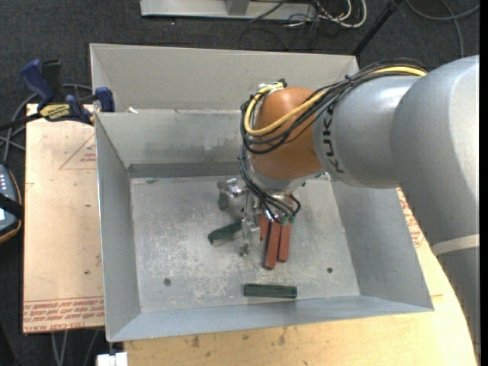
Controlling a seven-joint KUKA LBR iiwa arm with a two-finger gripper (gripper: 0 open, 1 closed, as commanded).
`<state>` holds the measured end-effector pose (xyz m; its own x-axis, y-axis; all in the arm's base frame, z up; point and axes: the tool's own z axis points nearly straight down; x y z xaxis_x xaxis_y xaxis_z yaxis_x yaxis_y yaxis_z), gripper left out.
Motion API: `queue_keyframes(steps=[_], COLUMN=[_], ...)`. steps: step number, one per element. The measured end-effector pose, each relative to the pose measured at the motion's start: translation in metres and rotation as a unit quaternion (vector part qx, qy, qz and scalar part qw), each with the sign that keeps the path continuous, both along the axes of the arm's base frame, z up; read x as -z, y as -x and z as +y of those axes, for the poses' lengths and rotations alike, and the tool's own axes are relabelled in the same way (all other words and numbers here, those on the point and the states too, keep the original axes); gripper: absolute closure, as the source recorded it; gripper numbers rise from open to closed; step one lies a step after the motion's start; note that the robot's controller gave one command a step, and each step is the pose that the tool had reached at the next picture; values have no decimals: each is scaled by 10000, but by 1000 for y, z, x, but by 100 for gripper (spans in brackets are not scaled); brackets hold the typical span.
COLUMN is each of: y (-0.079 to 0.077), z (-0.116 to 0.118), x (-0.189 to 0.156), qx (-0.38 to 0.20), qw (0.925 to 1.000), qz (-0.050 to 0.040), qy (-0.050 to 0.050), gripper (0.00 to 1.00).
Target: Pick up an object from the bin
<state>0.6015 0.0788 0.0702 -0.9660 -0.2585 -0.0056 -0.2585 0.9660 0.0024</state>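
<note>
Observed from above the grey metal bin: the silver arm enters from the right and bends down over the middle of the floor; its orange cover sits above the wrist, with yellow and black cables looped across it.

The gripper is low, at or just above the bin floor, near the centre; whether it is released or clenched cannot be told from this angle, and nothing can be confirmed as grasped.

Nearest items: a dark green piece, flat and slightly slanted, lies on the floor immediately left of the gripper's tip and appears to touch it; two red-brown sticks lie side by side, lengthwise towards the front wall, just right of the tip and partly under the wrist.

A small grey metallic piece shows behind the gripper, towards the back wall; whether it is loose or part of the tool cannot be told.

A dark green bar lies flat near the front wall, parallel to it, apart from the other items.

The floor is scuffed and speckled.
</note>
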Motion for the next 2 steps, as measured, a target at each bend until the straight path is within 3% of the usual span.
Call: queue_keyframes(steps=[1, 2], y=[0, 4], z=[-3, 39], x=[-1, -190], qx=[26, -552], qw=[10000, 9985], qz=[4, -40], qy=[8, 5], gripper=[100, 100])
